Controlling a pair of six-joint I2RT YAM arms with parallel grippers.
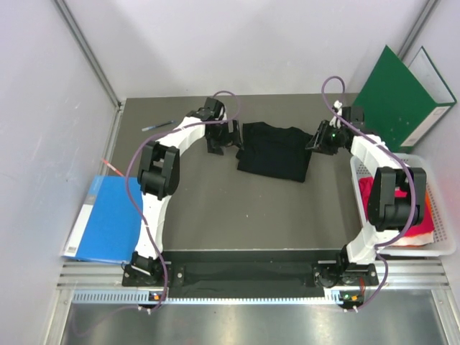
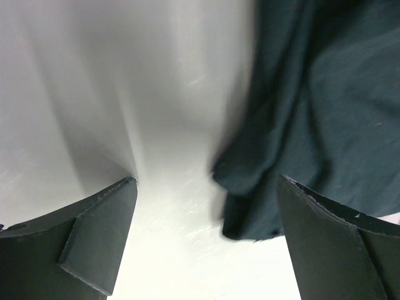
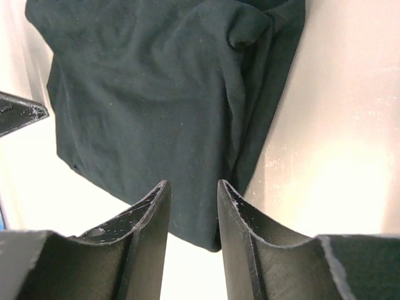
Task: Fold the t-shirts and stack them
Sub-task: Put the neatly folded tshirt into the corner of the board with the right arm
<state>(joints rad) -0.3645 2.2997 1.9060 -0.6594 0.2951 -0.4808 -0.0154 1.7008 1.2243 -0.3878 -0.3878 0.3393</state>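
Note:
The black t-shirt (image 1: 274, 151) lies folded at the back middle of the table. My left gripper (image 1: 228, 140) is at its left edge, jaws wide open and empty; in the left wrist view (image 2: 206, 206) the shirt's corner (image 2: 312, 112) lies between the fingers, nearer the right one. My right gripper (image 1: 320, 140) is at the shirt's right edge; in the right wrist view (image 3: 192, 184) its jaws stand narrowly apart above the shirt's (image 3: 156, 94) near edge, holding nothing. The magenta-red t-shirt (image 1: 420, 219) lies in the white basket (image 1: 359, 172) with orange cloth (image 1: 429, 201).
A green folder (image 1: 399, 97) leans at the back right. A blue folder (image 1: 108, 219) lies at the left edge. A pen (image 1: 158, 126) lies at the back left, and a red pen (image 1: 111, 167) near the blue folder.

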